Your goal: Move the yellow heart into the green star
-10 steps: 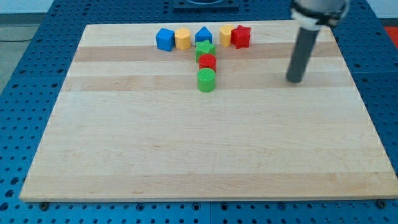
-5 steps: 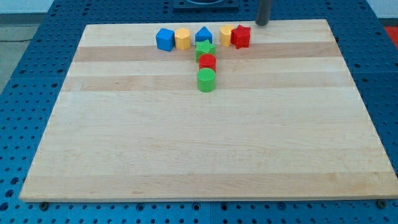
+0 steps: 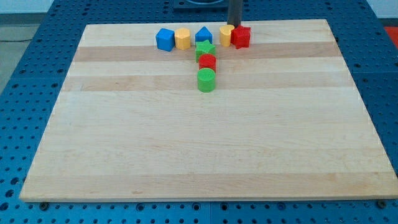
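The green star (image 3: 205,48) lies near the top middle of the wooden board (image 3: 124,143). Two yellow blocks are in the top row: one (image 3: 226,34) up and to the right of the star, touching a red block (image 3: 240,37), and a rounder one (image 3: 182,38) to the star's left. The right-hand one is the heart. My tip (image 3: 235,26) is at the board's top edge, just above the right-hand yellow block and the red block, close to or touching them.
A blue cube (image 3: 165,38) sits at the left end of the top row. A blue pointed block (image 3: 203,34) is just above the star. A red block (image 3: 207,61) and a green cylinder (image 3: 206,80) line up below the star.
My rod moved from the board's right side up to the top edge, then left to just above the right-hand yellow block. No block has visibly moved.
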You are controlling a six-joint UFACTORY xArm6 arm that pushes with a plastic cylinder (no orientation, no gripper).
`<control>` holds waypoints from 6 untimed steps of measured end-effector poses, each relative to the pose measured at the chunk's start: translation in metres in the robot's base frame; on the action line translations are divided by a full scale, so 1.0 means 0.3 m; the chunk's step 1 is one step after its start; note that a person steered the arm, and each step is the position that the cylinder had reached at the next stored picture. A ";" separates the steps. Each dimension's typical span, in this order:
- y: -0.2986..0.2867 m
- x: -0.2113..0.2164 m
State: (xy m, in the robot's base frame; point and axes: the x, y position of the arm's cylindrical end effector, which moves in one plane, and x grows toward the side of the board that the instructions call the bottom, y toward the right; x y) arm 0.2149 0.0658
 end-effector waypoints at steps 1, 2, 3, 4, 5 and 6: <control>-0.006 0.006; -0.020 0.028; -0.024 0.090; -0.070 0.145; -0.181 0.222; -0.279 0.257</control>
